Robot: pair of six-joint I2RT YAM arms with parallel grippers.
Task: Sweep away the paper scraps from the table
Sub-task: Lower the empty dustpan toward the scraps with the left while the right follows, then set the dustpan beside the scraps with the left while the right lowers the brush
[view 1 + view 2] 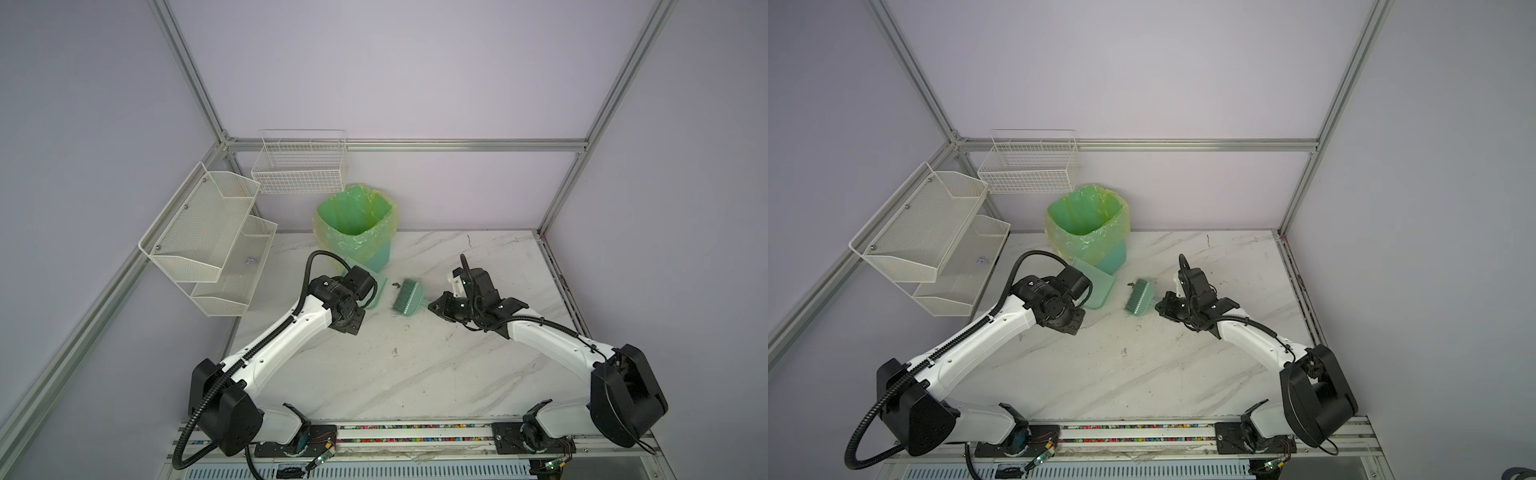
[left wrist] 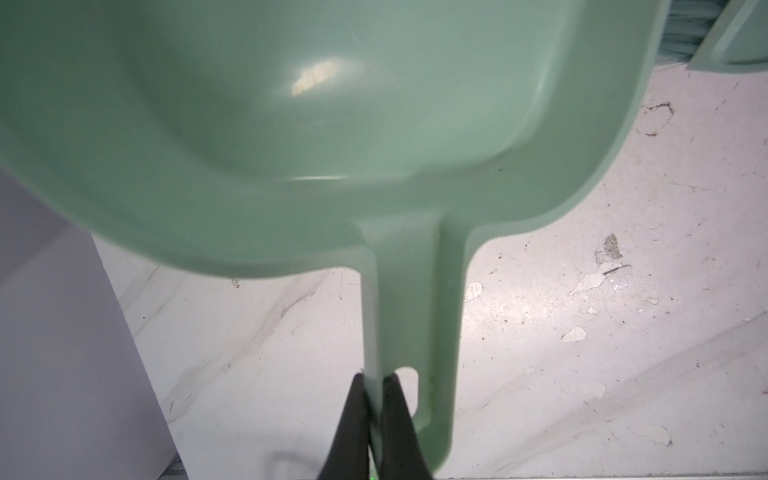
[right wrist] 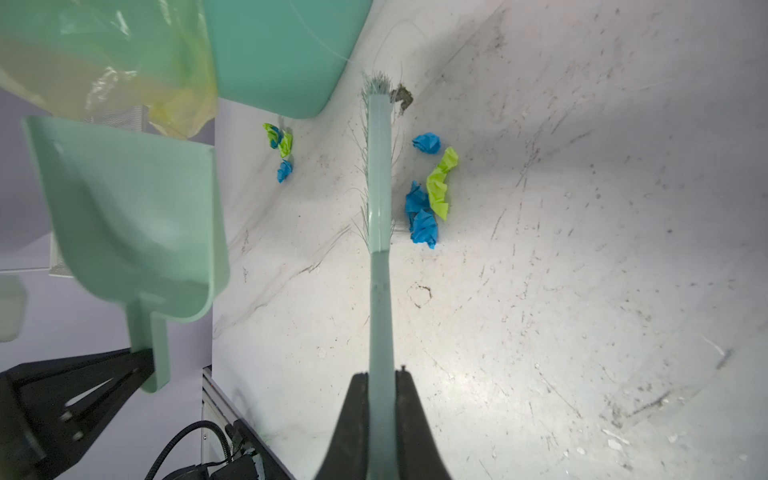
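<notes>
My left gripper (image 2: 376, 378) is shut on the handle of a pale green dustpan (image 2: 332, 124), which sits by the foot of the bin in both top views (image 1: 376, 291) (image 1: 1098, 286). My right gripper (image 3: 381, 374) is shut on the handle of a matching brush (image 3: 379, 166), whose head is held above the white marble table (image 1: 415, 374). In the right wrist view blue and lime-green paper scraps (image 3: 428, 199) lie beside the brush head. A smaller clump of scraps (image 3: 280, 145) lies between brush and bin. In both top views the brush (image 1: 409, 297) (image 1: 1140, 300) hides them.
A green bin (image 1: 357, 224) with a yellowish liner stands at the back of the table, just behind the dustpan. White wire mesh shelves (image 1: 208, 237) and a wire basket (image 1: 299, 166) hang on the left frame. A dark speck (image 3: 401, 97) lies at the brush tip.
</notes>
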